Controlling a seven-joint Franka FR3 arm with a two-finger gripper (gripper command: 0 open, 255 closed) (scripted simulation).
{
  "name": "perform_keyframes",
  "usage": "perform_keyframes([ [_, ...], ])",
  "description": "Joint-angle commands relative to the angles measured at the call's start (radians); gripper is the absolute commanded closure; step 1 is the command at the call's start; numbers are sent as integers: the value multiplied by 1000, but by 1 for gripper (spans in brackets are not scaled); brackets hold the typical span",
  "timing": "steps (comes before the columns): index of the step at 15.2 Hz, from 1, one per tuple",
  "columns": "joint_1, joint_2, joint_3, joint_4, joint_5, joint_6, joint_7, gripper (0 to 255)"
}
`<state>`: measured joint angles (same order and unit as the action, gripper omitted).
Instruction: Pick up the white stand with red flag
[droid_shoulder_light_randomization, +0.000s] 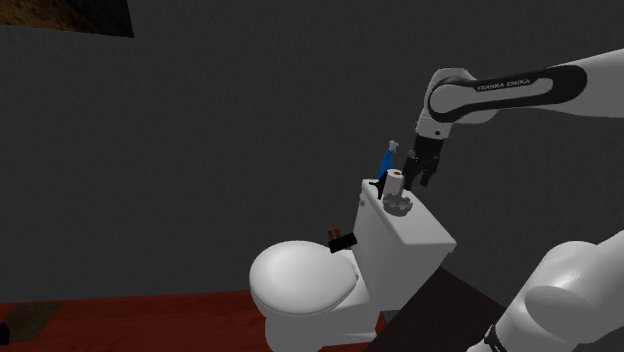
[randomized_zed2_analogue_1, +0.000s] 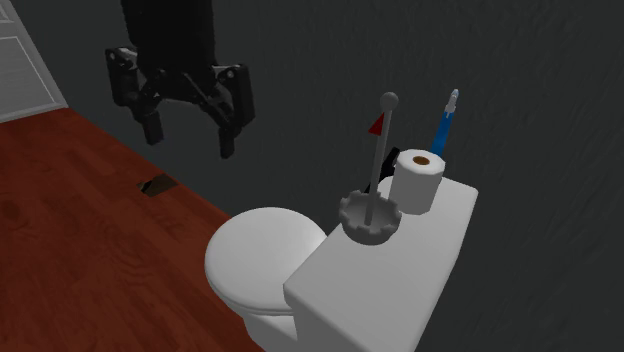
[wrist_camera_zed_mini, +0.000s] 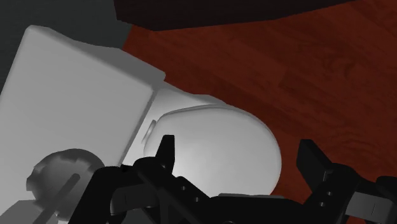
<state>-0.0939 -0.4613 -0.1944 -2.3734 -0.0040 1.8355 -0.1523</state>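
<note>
As things stand: the pickup is not yet begun, and nothing is lifted or touched.
Claw: the claw hangs above the toilet with its fingers spread apart and nothing between them. In the wrist view the claw frames the closed seat lid, with the stand off to one side.
Stand: the white stand with red flag sits upright on the tank lid, at its bowl-side edge toward the far end. Its thin pole rises to a round knob.
Done: at most an approach. The claw is near the stand but apart from it.
Left: by this reading, lining up over the stand, coming down, closing and lifting.
Neighbours: a toilet roll stands just beside the stand, and a blue brush-like thing stands behind it by the far corner.
In the way: the roll crowds one side of the base, so a finger may nudge it. The tall pole could also be knocked.
</note>
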Motion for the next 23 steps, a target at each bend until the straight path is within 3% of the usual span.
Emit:
perform_keyframes([
  [1,-8,70,-29,28,-1,42,-30,0],
  [7,-32,273,-106,127,25,140,-127,0],
  [14,-74,529,-170,296,111,208,-251,0],
  [23,-185,876,-185,604,252,209,-385,0],
])
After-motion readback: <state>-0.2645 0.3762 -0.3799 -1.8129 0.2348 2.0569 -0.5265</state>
